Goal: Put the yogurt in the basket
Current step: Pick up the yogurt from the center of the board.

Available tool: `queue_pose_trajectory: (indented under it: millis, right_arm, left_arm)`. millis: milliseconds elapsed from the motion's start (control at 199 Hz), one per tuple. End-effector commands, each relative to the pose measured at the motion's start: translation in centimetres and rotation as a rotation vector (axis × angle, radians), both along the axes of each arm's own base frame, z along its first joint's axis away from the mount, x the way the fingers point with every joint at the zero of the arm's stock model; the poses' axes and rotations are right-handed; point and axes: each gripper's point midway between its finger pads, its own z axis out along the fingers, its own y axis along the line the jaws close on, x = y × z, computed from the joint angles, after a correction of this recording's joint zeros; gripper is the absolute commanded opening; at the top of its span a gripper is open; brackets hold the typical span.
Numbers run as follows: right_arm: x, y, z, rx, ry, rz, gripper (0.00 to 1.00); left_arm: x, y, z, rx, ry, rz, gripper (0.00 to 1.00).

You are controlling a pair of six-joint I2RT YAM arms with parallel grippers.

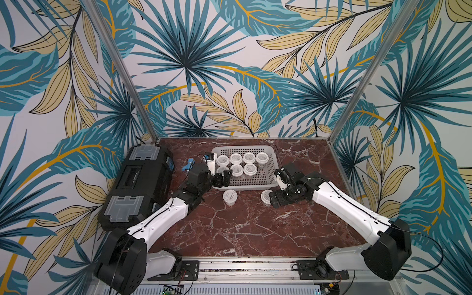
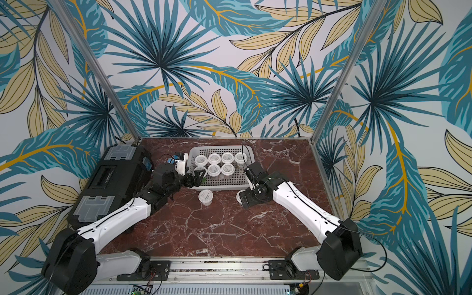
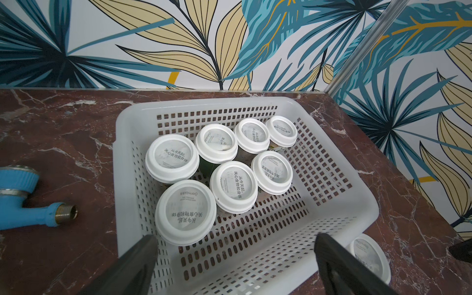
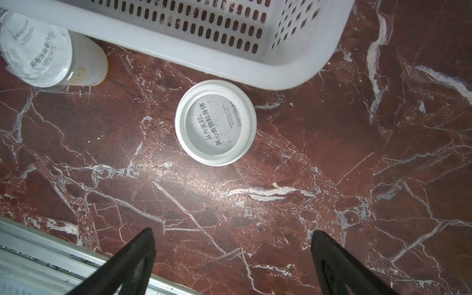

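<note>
The pale perforated basket (image 1: 242, 147) (image 2: 219, 147) stands at the back middle of the marble table and holds several white-lidded yogurt cups (image 1: 236, 169) (image 3: 233, 190). Two more yogurt cups stand on the table just in front of it, one (image 1: 229, 197) (image 2: 205, 196) in the open and the other (image 1: 266, 196) (image 4: 215, 122) beside my right gripper (image 1: 272, 200) (image 4: 232, 235). That gripper hangs open over bare marble, just short of the cup. My left gripper (image 1: 224, 178) (image 3: 235, 240) is open and empty over the basket's near left corner.
A large black toolbox (image 1: 138, 184) lies along the left side. A small blue fitting (image 1: 189, 164) (image 3: 23, 199) rests between it and the basket. An aluminium rail (image 1: 242, 268) runs along the table's front edge, and frame posts stand at the back corners.
</note>
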Motion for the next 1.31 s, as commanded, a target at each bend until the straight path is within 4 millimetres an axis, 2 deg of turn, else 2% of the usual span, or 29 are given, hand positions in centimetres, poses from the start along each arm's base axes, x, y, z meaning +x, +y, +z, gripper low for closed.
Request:
queue_pose_trajectory:
  millis: [0,257,559,1303]
  right_arm:
    - [0.8,0.3,-1.1,-0.020,-0.010,-0.015,1.00]
    - [1.7,1.5,-2.3,-0.032,-0.007,-0.008,1.00]
    - [2.9,2.6,-3.3,-0.051,0.007,0.007,0.91]
    - [4.1,3.7,-4.7,-0.091,0.026,0.029,0.89]
  left_arm:
    - [0.7,-0.4,2.2,-0.004,-0.049,-0.003,1.00]
    - [0.7,-0.3,2.1,0.007,-0.049,0.001,1.00]
    - [0.7,-0.2,2.1,0.013,-0.051,0.005,1.00]
    - [0.8,0.0,2.0,0.021,-0.049,0.018,1.00]
